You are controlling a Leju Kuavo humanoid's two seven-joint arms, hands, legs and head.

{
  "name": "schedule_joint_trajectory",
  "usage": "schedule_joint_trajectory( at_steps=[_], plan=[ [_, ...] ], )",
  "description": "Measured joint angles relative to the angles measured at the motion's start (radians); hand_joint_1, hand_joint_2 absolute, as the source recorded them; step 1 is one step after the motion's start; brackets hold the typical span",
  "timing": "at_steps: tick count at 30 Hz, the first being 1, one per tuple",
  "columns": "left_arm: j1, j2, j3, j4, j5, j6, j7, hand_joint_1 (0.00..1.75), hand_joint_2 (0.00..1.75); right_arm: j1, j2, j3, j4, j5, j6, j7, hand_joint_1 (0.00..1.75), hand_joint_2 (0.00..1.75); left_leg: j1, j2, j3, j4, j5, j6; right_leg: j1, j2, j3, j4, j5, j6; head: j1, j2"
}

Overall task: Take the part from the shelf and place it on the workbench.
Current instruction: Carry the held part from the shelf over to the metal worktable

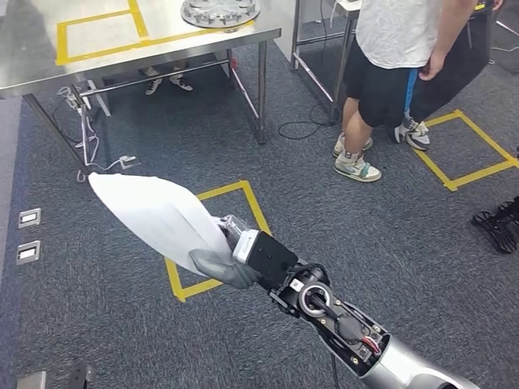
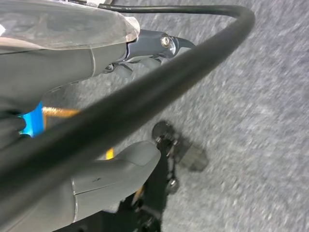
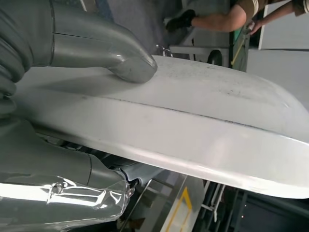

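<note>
The steel table [image 1: 36, 57] stands well ahead across the carpet, so the carry is judged midway and the next move calls for closing that gap before lowering. The part [image 1: 153, 215], a long, smooth white blade-like shell, is held out over the floor. The right hand [image 1: 225, 267] pinches its near end, thumb [image 3: 123, 60] on top; the left hand [image 2: 109, 174] seems curled, though blur prevents certainty.

A steel desk [image 1: 36, 69] was seen beyond the grey carpeted floor [image 1: 122, 324]. A round metal plate [image 1: 220, 11] was set on the desk, just beside a yellow tape rectangle [image 1: 100, 32] marked there.
</note>
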Motion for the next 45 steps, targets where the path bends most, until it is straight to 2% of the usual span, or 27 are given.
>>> schedule_joint_trajectory(
  at_steps=[2,4,6,7,8,10,12,15,18,20,22,23,24,26,27,29,31,33,35,36,37,38,39,41,42,43,45],
  plan=[
    [0.002,0.001,0.000,0.001,-0.002,-0.002,0.000,0.00,1.75,0.000,0.000,-0.002,-0.008,0.002,0.000,0.004,1.71,1.75,-0.004,0.031,-0.018,0.030,-0.020,-0.011,-0.007,-0.024,0.009,-0.018,0.012,-0.007,-0.007,0.000],
    [-0.003,0.003,0.000,0.001,-0.002,-0.002,-0.001,0.00,1.75,0.001,-0.001,-0.002,-0.012,0.003,0.001,0.006,1.71,1.75,-0.005,0.082,-0.073,0.143,-0.081,-0.019,-0.007,-0.051,0.012,-0.027,0.017,-0.012,-0.023,0.000],
    [-0.004,0.004,0.000,0.001,-0.002,-0.002,-0.001,0.00,1.75,0.006,-0.003,-0.003,-0.015,0.004,0.001,0.008,1.71,1.75,-0.002,0.101,-0.133,0.265,-0.128,-0.028,-0.006,-0.078,0.010,-0.027,0.017,-0.013,-0.036,0.000],
    [-0.003,0.004,0.000,0.001,-0.002,-0.002,-0.001,0.00,1.75,0.009,-0.004,-0.003,-0.015,0.004,0.002,0.009,1.71,1.75,-0.001,0.104,-0.140,0.284,-0.127,-0.030,-0.005,-0.091,0.009,-0.026,0.016,-0.012,-0.041,0.000],
    [-0.003,0.004,0.000,0.001,-0.002,-0.002,-0.001,0.00,1.75,0.012,-0.004,-0.003,-0.017,0.005,0.002,0.009,1.71,1.75,0.001,0.107,-0.127,0.262,-0.108,-0.032,-0.005,-0.103,0.009,-0.026,0.014,-0.011,-0.046,0.000],
    [-0.003,0.006,0.000,0.001,-0.002,-0.001,0.000,0.00,1.75,0.013,-0.004,-0.003,-0.021,0.005,0.002,0.011,1.71,1.75,0.003,0.127,-0.054,0.133,-0.050,-0.034,-0.005,-0.124,0.009,-0.020,0.008,-0.004,-0.055,0.000],
    [-0.005,0.008,0.000,0.001,-0.001,0.001,0.002,0.00,1.75,0.012,-0.005,-0.004,-0.026,0.005,0.003,0.011,1.71,1.75,-0.001,0.147,0.004,0.028,-0.021,-0.023,0.000,-0.139,0.005,-0.009,-0.002,0.007,-0.063,0.000],
    [-0.003,0.007,0.001,0.001,0.000,0.004,0.008,0.00,1.75,0.012,-0.006,-0.004,-0.032,0.005,0.005,0.012,1.71,1.75,-0.006,0.133,0.010,0.009,-0.023,0.004,0.005,-0.157,0.006,-0.002,-0.013,0.021,-0.055,0.000],
    [-0.001,0.007,0.001,0.001,0.001,0.007,0.011,0.00,1.75,0.012,-0.006,-0.004,-0.035,0.005,0.006,0.011,1.71,1.75,-0.004,0.113,0.012,0.007,-0.023,0.023,-0.002,-0.111,-0.024,0.074,-0.068,0.035,-0.043,0.000],
    [-0.002,0.007,0.001,0.001,0.001,0.008,0.011,0.00,1.75,0.014,-0.008,-0.004,-0.035,0.005,0.007,0.010,1.71,1.75,-0.007,0.098,0.012,0.007,-0.023,0.030,-0.003,-0.077,-0.090,0.219,-0.136,0.035,-0.031,0.000],
    [-0.003,0.007,0.001,0.001,0.000,0.007,0.011,0.00,1.75,0.017,-0.012,-0.004,-0.035,0.005,0.006,0.010,1.71,1.75,-0.012,0.078,0.012,0.008,-0.023,0.032,-0.002,-0.070,-0.141,0.319,-0.159,0.030,-0.023,0.000],
    [-0.002,0.007,0.001,0.001,-0.001,0.006,0.011,0.00,1.75,0.019,-0.013,-0.004,-0.035,0.005,0.006,0.010,1.71,1.75,-0.014,0.066,0.014,0.008,-0.023,0.033,-0.001,-0.067,-0.141,0.310,-0.140,0.025,-0.020,0.000],
    [-0.002,0.007,0.001,0.001,-0.003,0.005,0.011,0.00,1.75,0.019,-0.014,-0.004,-0.034,0.004,0.005,0.009,1.71,1.75,-0.016,0.055,0.016,0.008,-0.023,0.033,0.002,-0.062,-0.122,0.260,-0.103,0.018,-0.018,0.000],
    [-0.003,0.005,0.001,0.001,-0.007,0.001,0.011,0.00,1.75,0.018,-0.015,-0.004,-0.034,0.002,0.004,0.008,1.71,1.75,-0.019,0.033,0.018,0.008,-0.022,0.032,0.006,-0.027,-0.061,0.116,-0.026,-0.001,-0.013,0.000],
    [-0.004,0.004,0.001,0.001,-0.008,0.000,0.011,0.00,1.75,0.017,-0.015,-0.005,-0.034,0.002,0.004,0.007,1.71,1.75,-0.018,0.023,0.018,0.008,-0.021,0.030,0.007,-0.009,-0.038,0.062,-0.005,-0.008,-0.013,0.000],
    [-0.004,0.002,0.001,0.002,-0.011,-0.002,0.011,0.00,1.75,0.017,-0.017,-0.005,-0.034,0.001,0.004,0.006,1.71,1.75,-0.014,0.005,0.011,0.008,-0.017,0.022,0.010,0.003,-0.018,0.020,0.000,-0.015,-0.010,0.000],
    [0.002,0.003,0.001,0.002,-0.012,-0.003,0.011,0.00,1.75,0.017,-0.017,-0.006,-0.034,0.000,0.005,0.002,1.71,1.75,-0.013,-0.004,0.005,0.009,-0.014,0.011,0.007,-0.018,-0.006,0.002,0.004,-0.014,-0.007,0.000],
    [0.002,0.005,0.001,0.003,-0.013,-0.004,0.010,0.00,1.75,0.016,-0.017,-0.008,-0.034,-0.012,0.013,-0.010,1.71,1.75,-0.016,0.034,-0.021,0.059,-0.046,0.001,0.000,-0.039,0.004,-0.018,0.016,-0.015,-0.015,0.000],
    [-0.002,0.005,0.001,0.003,-0.013,-0.005,0.009,0.00,1.75,0.018,-0.017,-0.012,-0.033,-0.033,0.028,-0.026,1.71,1.75,-0.013,0.085,-0.085,0.188,-0.114,-0.011,0.000,-0.059,0.005,-0.026,0.021,-0.017,-0.028,0.000],
    [-0.003,0.005,0.001,0.003,-0.013,-0.005,0.008,0.00,1.75,0.020,-0.017,-0.014,-0.032,-0.041,0.034,-0.033,1.71,1.75,-0.009,0.095,-0.118,0.255,-0.141,-0.018,0.000,-0.069,0.004,-0.026,0.021,-0.017,-0.033,0.000],
    [-0.003,0.005,0.001,0.003,-0.013,-0.005,0.008,0.00,1.75,0.021,-0.017,-0.016,-0.031,-0.046,0.037,-0.036,1.71,1.75,-0.005,0.100,-0.138,0.297,-0.151,-0.023,0.000,-0.079,0.003,-0.026,0.020,-0.016,-0.037,0.000],
    [-0.003,0.005,0.001,0.003,-0.013,-0.005,0.008,0.00,1.75,0.023,-0.017,-0.017,-0.029,-0.049,0.039,-0.038,1.71,1.75,0.000,0.103,-0.138,0.299,-0.142,-0.029,-0.001,-0.086,0.003,-0.025,0.020,-0.015,-0.042,0.000],
    [-0.002,0.005,0.001,0.003,-0.013,-0.005,0.008,0.00,1.75,0.023,-0.017,-0.018,-0.029,-0.050,0.041,-0.039,1.71,1.75,0.005,0.106,-0.115,0.257,-0.115,-0.033,-0.002,-0.092,0.003,-0.024,0.018,-0.013,-0.046,0.000],
    [-0.003,0.006,0.001,0.003,-0.013,-0.004,0.008,0.00,1.75,0.022,-0.017,-0.018,-0.028,-0.051,0.041,-0.039,1.71,1.75,0.012,0.117,-0.034,0.111,-0.054,-0.040,-0.002,-0.100,0.002,-0.016,0.011,-0.003,-0.054,0.000],
    [-0.004,0.007,0.001,0.003,-0.012,-0.003,0.008,0.00,1.75,0.022,-0.017,-0.019,-0.027,-0.052,0.039,-0.040,1.71,1.75,0.013,0.120,-0.003,0.053,-0.037,-0.037,0.000,-0.102,0.000,-0.009,0.006,0.004,-0.058,0.000],
    [-0.004,0.006,0.001,0.003,-0.012,-0.002,0.008,0.00,1.75,0.021,-0.017,-0.020,-0.027,-0.053,0.038,-0.040,1.71,1.75,0.013,0.121,0.015,0.019,-0.030,-0.031,0.002,-0.104,-0.003,-0.003,0.000,0.009,-0.059,0.000],
    [-0.003,0.005,0.002,0.003,-0.011,0.001,0.009,0.00,1.75,0.022,-0.017,-0.022,-0.026,-0.058,0.036,-0.043,1.71,1.75,0.012,0.118,0.021,0.008,-0.033,-0.018,0.005,-0.104,-0.004,0.003,-0.010,-0.003,-0.053,0.000]
  ],
)
